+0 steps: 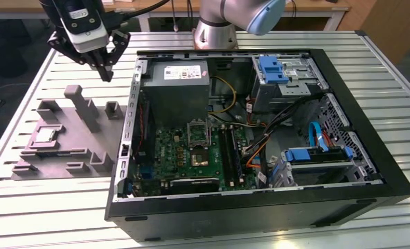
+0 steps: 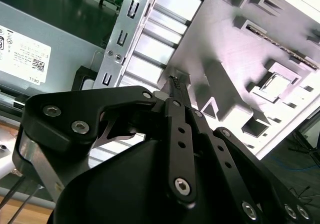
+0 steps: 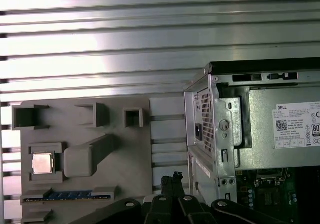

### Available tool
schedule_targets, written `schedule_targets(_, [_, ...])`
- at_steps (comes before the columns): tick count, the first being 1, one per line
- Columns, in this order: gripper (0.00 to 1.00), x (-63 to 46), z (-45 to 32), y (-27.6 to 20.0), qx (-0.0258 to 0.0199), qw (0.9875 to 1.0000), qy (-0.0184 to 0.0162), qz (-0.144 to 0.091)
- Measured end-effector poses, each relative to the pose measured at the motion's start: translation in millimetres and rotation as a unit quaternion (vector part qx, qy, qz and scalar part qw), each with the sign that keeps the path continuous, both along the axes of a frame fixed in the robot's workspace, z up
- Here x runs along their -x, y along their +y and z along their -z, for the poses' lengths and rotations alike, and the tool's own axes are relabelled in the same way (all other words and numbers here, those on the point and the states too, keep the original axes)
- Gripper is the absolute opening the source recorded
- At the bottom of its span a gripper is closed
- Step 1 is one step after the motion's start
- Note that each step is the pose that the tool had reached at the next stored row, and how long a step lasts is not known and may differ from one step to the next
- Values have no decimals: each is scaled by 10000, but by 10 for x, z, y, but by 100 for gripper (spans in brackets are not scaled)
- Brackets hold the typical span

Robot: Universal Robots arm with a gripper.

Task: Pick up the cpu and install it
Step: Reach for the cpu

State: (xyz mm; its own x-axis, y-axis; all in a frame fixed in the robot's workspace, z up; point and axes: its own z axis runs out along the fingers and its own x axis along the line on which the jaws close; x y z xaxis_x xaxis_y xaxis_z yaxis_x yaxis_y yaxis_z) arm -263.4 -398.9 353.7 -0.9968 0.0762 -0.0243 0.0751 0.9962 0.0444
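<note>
1. In a recess of the grey moulded fixture plate (image 3: pixel 135 149) sits the small silvery square cpu (image 3: pixel 42 163), untouched.
2. Black linkage gripper (image 1: pixel 108 77) hangs well apart from it, fingers clenched on nothing.
3. Likely risk: descending clenched, it jabs the cpu.

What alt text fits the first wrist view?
The cpu sits in a recess of the grey fixture plate on a slatted metal table. The end effector, shut and empty, appears between the plate and the open computer case.
</note>
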Motion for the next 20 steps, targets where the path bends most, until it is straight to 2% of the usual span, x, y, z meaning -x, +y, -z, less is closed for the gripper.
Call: schedule_targets(20, [11, 71, 13, 0, 0, 10000, 0, 0])
